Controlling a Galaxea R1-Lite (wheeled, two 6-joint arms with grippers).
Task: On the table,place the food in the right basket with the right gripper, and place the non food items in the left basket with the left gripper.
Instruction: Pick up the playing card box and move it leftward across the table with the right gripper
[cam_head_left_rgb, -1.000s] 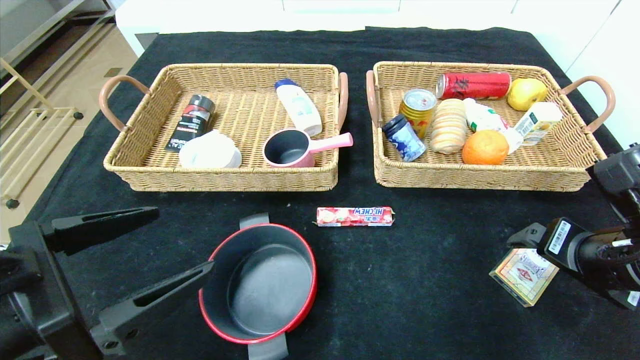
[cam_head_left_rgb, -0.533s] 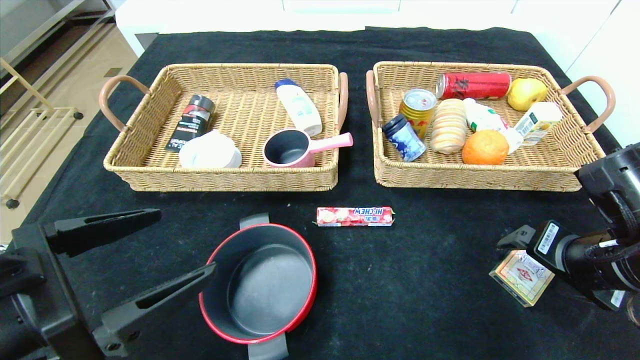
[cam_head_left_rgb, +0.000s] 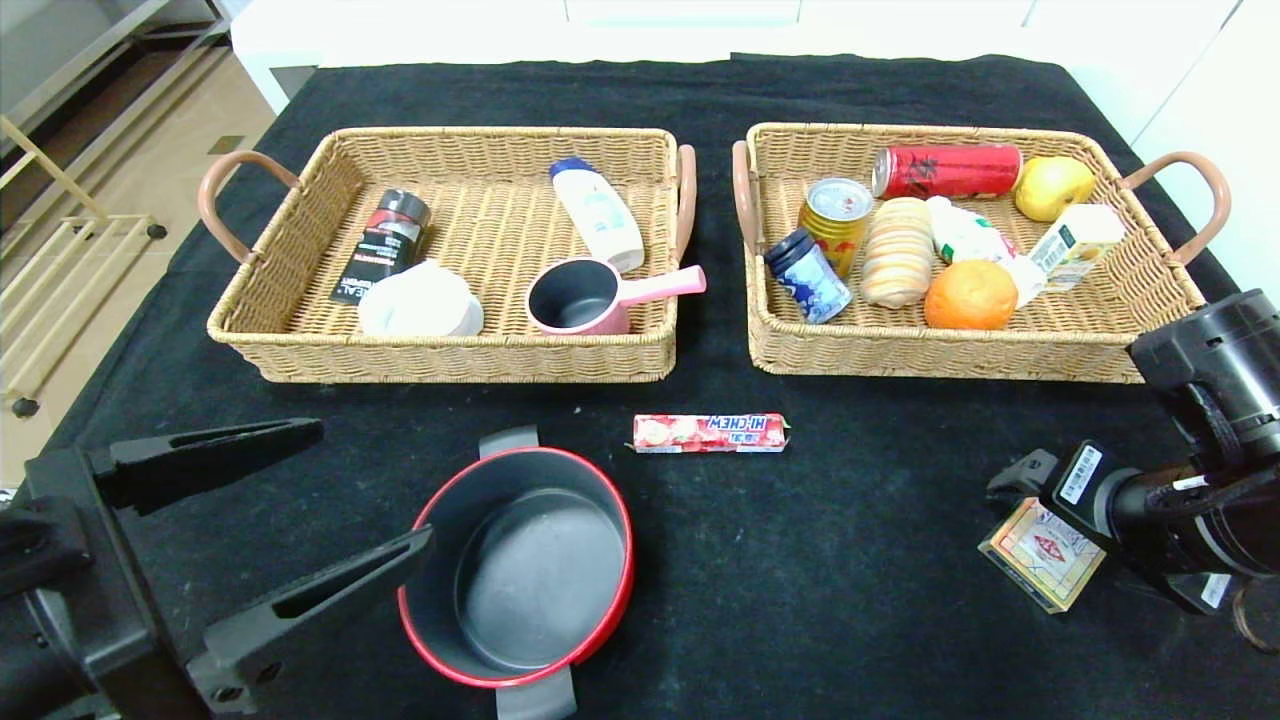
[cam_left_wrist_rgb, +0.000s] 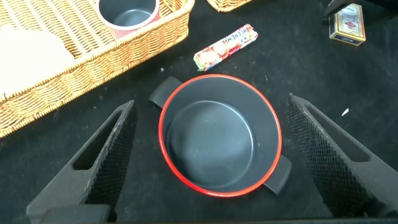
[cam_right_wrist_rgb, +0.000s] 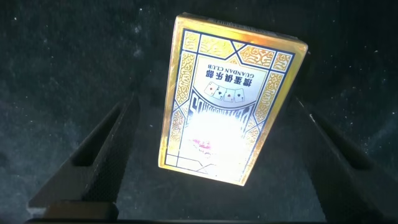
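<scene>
Right gripper (cam_right_wrist_rgb: 211, 155) spread wide, straddling the card box (cam_right_wrist_rgb: 231, 96), not gripping.

Red pot (cam_head_left_rgb: 518, 568), dark grey inside, grey handles, sits upright on the black-clothed table (cam_head_left_rgb: 820, 590) at the near left; the Hi-Chew stick (cam_head_left_rgb: 709, 433) lies flat just beyond it, and the flat beige card box (cam_head_left_rgb: 1040, 553) lies face up at the near right. In the right basket (cam_head_left_rgb: 1150, 300): gold can (cam_head_left_rgb: 835, 222) upright, blue-lidded jar (cam_head_left_rgb: 807, 276) tilted beside it, biscuit stack (cam_head_left_rgb: 896, 251) on its side touching the can. The left basket (cam_head_left_rgb: 300, 290), its wicker twin, stands alongside.
</scene>
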